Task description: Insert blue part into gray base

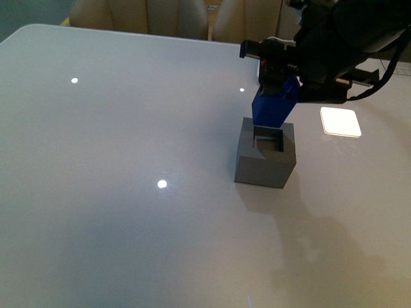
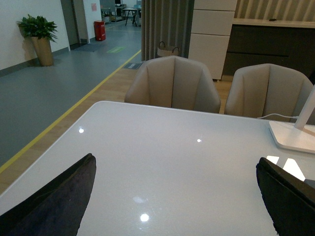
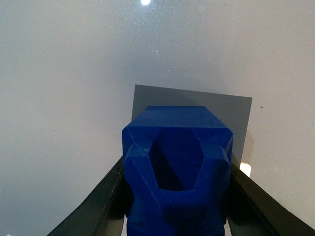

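The gray base point(image 1: 266, 154) stands on the white table right of centre, its square hole facing up. My right gripper point(image 1: 282, 86) is shut on the blue part point(image 1: 273, 106) and holds it tilted just above the far edge of the hole. In the right wrist view the blue part point(image 3: 176, 167) fills the space between the black fingers point(image 3: 93, 206), with the gray base point(image 3: 226, 110) showing behind it. My left gripper point(image 2: 179, 196) is open and empty over bare table; its black fingers point(image 2: 59, 196) show at both sides.
A bright square reflection point(image 1: 340, 120) lies on the table right of the base. A white lamp base point(image 2: 293, 135) stands near the far right edge. Two beige chairs point(image 2: 172, 83) stand behind the table's far edge point(image 2: 162, 108).
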Controlling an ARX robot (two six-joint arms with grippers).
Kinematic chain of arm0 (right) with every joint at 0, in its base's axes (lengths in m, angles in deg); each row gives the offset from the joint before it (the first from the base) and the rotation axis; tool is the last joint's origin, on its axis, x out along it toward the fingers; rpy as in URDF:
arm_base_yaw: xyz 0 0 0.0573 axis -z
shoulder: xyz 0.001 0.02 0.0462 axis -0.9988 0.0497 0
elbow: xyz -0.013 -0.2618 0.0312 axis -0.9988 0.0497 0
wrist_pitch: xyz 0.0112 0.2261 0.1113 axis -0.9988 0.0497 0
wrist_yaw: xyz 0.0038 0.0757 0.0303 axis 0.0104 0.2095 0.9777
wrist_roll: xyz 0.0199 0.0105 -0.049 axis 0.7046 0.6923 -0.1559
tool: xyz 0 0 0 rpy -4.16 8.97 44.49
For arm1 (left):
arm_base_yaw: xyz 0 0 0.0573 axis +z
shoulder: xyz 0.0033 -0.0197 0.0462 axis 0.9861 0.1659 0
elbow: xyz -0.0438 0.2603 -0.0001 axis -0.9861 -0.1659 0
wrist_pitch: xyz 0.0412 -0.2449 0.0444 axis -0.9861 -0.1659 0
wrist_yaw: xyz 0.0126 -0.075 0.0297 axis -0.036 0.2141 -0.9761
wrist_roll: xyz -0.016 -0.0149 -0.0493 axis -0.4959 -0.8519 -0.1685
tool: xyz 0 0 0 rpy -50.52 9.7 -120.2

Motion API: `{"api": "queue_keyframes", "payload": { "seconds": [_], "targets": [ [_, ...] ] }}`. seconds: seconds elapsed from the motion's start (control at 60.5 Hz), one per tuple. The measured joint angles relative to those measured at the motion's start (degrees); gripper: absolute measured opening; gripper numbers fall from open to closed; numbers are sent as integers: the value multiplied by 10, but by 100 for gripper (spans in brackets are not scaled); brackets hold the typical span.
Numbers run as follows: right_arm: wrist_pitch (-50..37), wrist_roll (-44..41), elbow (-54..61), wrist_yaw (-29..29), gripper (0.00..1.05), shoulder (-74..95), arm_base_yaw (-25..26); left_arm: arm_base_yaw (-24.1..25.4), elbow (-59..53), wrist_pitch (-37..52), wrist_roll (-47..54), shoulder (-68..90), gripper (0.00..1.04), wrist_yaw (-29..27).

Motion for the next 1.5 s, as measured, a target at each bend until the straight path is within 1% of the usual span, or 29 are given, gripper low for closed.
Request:
{"api": "queue_keyframes", "payload": {
  "seconds": [0.38,0.959,1.041,1.256,1.306,1.355,1.405,1.504],
  "targets": [
    [0,4,-2,-2,46,11,0,0,0,0,0,0,97,0],
    [37,31,-3,-6,45,12,-1,0,0,0,0,0,97,0],
    [37,30,-2,-6,57,12,-2,0,0,0,0,0,97,0],
    [8,30,12,-12,91,9,-2,0,0,0,0,0,97,0],
    [-2,30,21,-14,97,3,-2,0,0,0,0,0,97,0],
    [-14,26,34,-20,96,-8,-2,0,0,0,0,0,97,0],
    [-37,16,55,-43,96,-30,-2,0,0,0,0,0,97,0],
    [-84,-6,102,-73,96,-96,1,0,0,0,0,0,97,0]
  ]
}}
